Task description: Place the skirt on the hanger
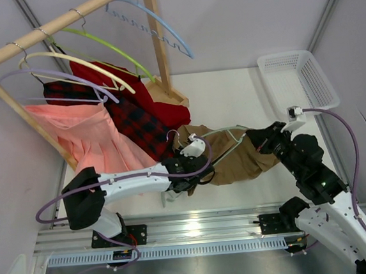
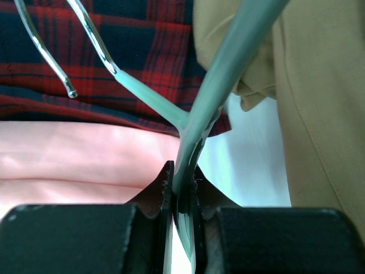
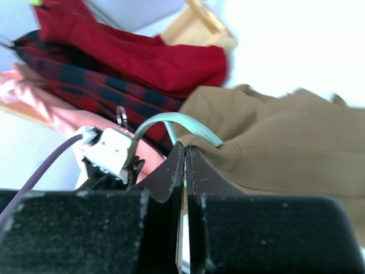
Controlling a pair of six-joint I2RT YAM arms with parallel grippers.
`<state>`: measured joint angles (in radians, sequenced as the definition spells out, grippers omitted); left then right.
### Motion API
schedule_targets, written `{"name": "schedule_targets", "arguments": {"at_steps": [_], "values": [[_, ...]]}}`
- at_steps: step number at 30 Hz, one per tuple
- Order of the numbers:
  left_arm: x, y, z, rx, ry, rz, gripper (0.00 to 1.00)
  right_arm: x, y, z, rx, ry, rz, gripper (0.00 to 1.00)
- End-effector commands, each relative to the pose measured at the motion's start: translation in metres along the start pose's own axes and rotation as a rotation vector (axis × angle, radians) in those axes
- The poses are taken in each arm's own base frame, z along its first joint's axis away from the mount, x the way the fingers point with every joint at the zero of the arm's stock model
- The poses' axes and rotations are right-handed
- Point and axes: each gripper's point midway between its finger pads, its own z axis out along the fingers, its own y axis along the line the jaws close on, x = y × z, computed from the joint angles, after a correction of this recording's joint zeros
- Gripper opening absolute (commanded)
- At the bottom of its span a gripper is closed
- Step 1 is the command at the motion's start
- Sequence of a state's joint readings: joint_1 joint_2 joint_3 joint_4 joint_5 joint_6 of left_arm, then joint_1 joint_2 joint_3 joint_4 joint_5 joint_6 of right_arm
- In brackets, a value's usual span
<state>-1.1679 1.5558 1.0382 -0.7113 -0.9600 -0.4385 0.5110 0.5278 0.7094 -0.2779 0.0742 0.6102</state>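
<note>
The left gripper (image 2: 183, 180) has its fingers squeezed tight on the pale green hanger (image 2: 228, 68), close to its hook (image 2: 94, 40). The hanger's long side points away from those fingers, and its far end goes in behind the tan skirt (image 3: 274, 142). The right gripper (image 3: 184, 157) is moving at that far end, nearer the skirt. Its fingers are pressed together. I cannot tell if they pinch any cloth. The skirt looks soft, plain and crumpled.

The skirt (image 1: 243, 160) is plain tan and the hanger (image 2: 228, 74) pale sage-green. Left of the skirt hang a red-and-black plaid garment (image 1: 130, 119) and a salmon-pink garment (image 1: 80, 133).
</note>
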Motion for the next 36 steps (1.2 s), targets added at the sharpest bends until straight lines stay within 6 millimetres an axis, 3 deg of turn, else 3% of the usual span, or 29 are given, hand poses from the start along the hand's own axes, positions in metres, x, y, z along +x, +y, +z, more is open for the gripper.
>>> {"name": "schedule_targets", "arguments": {"at_steps": [1, 4, 10, 13, 16, 20, 25, 36], "values": [[0.005, 0.004, -0.003, 0.014, -0.019, 0.073, 0.0, -0.045, -0.006, -0.006, 0.102, -0.168, 0.048, 0.0], [0.003, 0.001, -0.009, 0.031, -0.055, 0.096, 0.0, -0.044, -0.014, -0.001, 0.153, -0.158, 0.064, 0.0], [-0.004, -0.01, -0.014, 0.062, -0.089, 0.12, 0.0, -0.045, -0.006, 0.007, 0.117, -0.159, 0.087, 0.0], [-0.004, -0.026, -0.016, 0.093, -0.108, 0.168, 0.0, -0.05, 0.003, 0.011, 0.078, -0.175, 0.107, 0.0], [-0.004, -0.04, -0.017, 0.123, -0.104, 0.204, 0.0, -0.057, 0.025, 0.013, -0.047, -0.207, 0.11, 0.0], [-0.006, -0.056, -0.023, 0.223, -0.12, 0.173, 0.0, -0.04, 0.036, 0.015, -0.167, -0.178, 0.023, 0.0], [-0.007, -0.06, -0.028, 0.307, -0.134, 0.123, 0.0, -0.028, 0.022, 0.007, -0.147, -0.164, -0.07, 0.0], [-0.012, -0.037, -0.026, 0.33, -0.136, 0.006, 0.0, -0.036, -0.021, -0.032, 0.072, -0.199, -0.137, 0.0]]}}
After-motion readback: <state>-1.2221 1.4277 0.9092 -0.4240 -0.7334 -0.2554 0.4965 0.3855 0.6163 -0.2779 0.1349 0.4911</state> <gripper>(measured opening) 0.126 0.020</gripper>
